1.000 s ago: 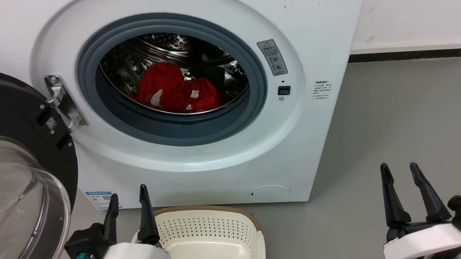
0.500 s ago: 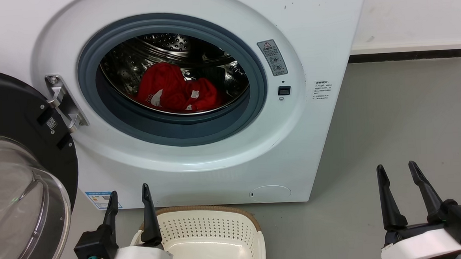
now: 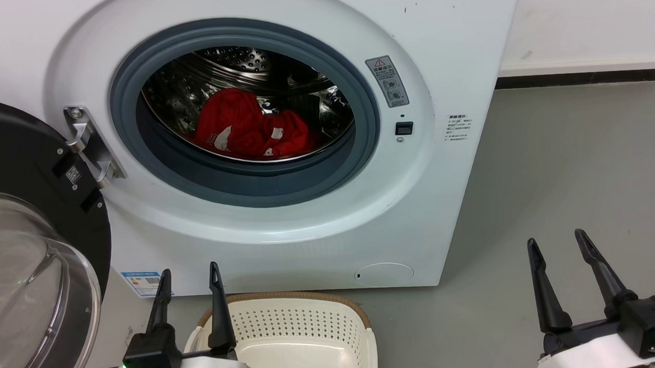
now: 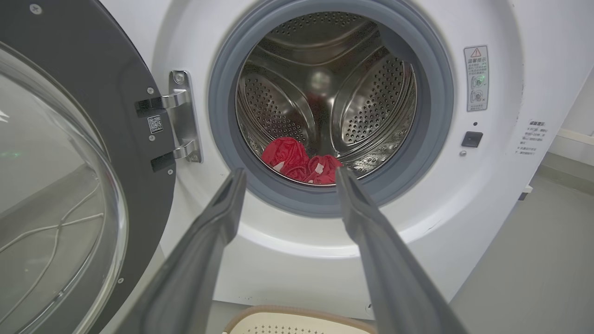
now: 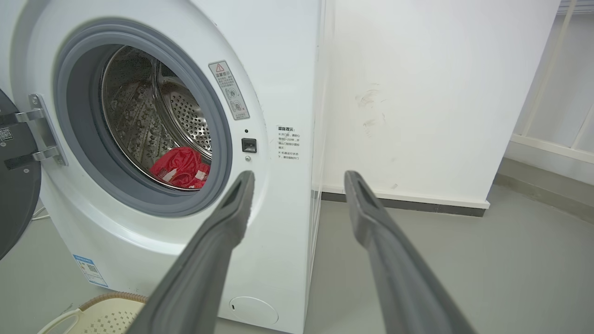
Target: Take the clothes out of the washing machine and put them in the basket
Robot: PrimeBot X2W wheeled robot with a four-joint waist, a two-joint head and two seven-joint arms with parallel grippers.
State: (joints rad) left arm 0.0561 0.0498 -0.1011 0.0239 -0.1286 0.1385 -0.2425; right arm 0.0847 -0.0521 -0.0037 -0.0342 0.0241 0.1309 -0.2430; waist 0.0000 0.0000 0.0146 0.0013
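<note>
The washing machine (image 3: pixel 454 42) stood with its black-rimmed glass door (image 3: pixel 23 160) swung wide to the left on a metal hinge (image 3: pixel 87 143), its round mouth open inside the grey rubber ring (image 3: pixel 128 132). The clothes (image 3: pixel 246 126), a bright red bundle with small white patches, lay crumpled at the bottom of the steel drum (image 3: pixel 231 57), well behind the ring. On the grey floor (image 3: pixel 573 165) just in front of the machine sat the basket (image 3: pixel 362 319), cream with a brown rim, upright, a label sticker on its bottom. The left claw (image 3: pixel 189 268) hung low at the basket's left edge, its two dark fingers pointing at the machine's front, parted with a clear gap and holding nothing. From its wrist camera the red bundle showed between the fingertips, far off inside the drum. The right claw (image 3: pixel 555 236) was well off to the right over bare floor, past the machine's corner. Its fingers were likewise spread and empty, aimed toward the machine's right edge and the white wall (image 5: pixel 441 93) beside it.
</note>
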